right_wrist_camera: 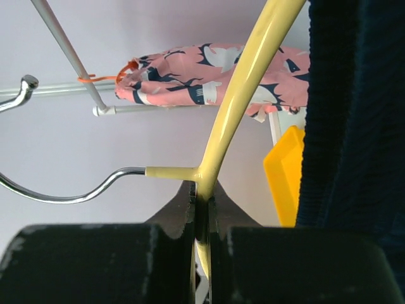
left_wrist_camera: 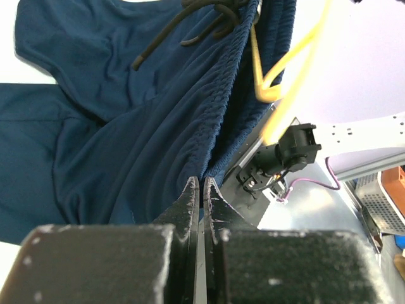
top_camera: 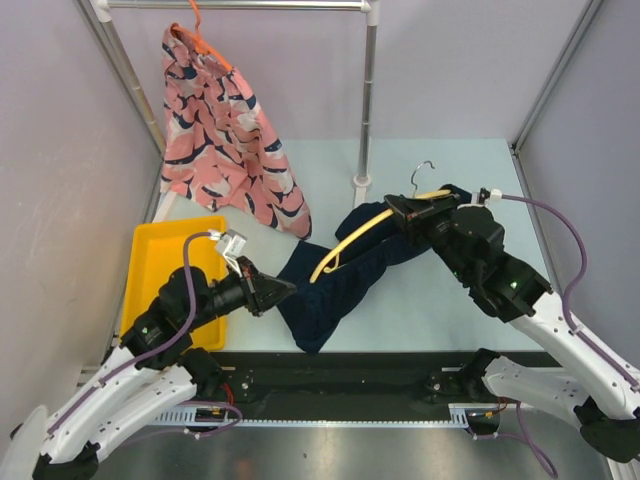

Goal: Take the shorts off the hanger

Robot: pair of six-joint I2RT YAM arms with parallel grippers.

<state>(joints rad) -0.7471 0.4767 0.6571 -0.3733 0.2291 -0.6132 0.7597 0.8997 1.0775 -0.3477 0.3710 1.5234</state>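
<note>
Top external | right gripper [top_camera: 402,210] clamps yellow hanger [top_camera: 345,245] | left gripper [top_camera: 286,290] pinches navy shorts [top_camera: 335,295]

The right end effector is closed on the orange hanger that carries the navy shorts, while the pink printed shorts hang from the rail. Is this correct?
Not quite: the hanger in the right end effector is yellow, not orange, as the right wrist view shows. It does carry the navy shorts, and the pink printed shorts hang from the rail.

Bright, even light from overhead; soft shadow under dark navy cloth shorts [top_camera: 335,285]. Glare on grey metal strip [top_camera: 330,450] at near edge. Wrist views: closest foreground blurred, bkgd blown out white; sheen on pale yellow plastic hanger [right_wrist_camera: 234,107].
</note>
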